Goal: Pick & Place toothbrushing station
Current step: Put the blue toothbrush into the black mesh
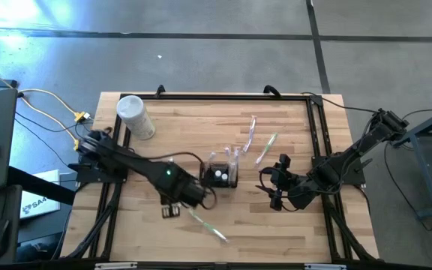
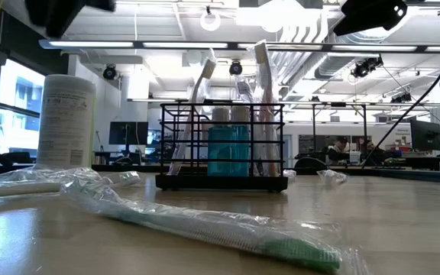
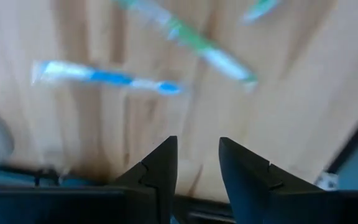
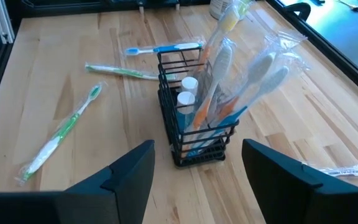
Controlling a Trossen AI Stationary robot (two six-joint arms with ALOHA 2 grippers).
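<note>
two grippers flank the caddy (image 1: 220, 175) from above. level view: it stands upright, brushes leaning inside. left gripper (image 3: 197, 163), jaws narrow and empty, faces loose toothbrushes (image 3: 104, 77). right gripper (image 4: 197, 171), jaws wide and empty, frames the caddy just ahead, likely lining up.

— Seen on the wooden desk (image 1: 291, 225)?
— White cylindrical container (image 1: 135, 117), upright near one corner. Green wrapped toothbrush (image 1: 208, 225) lying flat by the near edge.
— Elsewhere?
— Two more wrapped toothbrushes (image 1: 259, 141) lying flat toward the far side.
</note>
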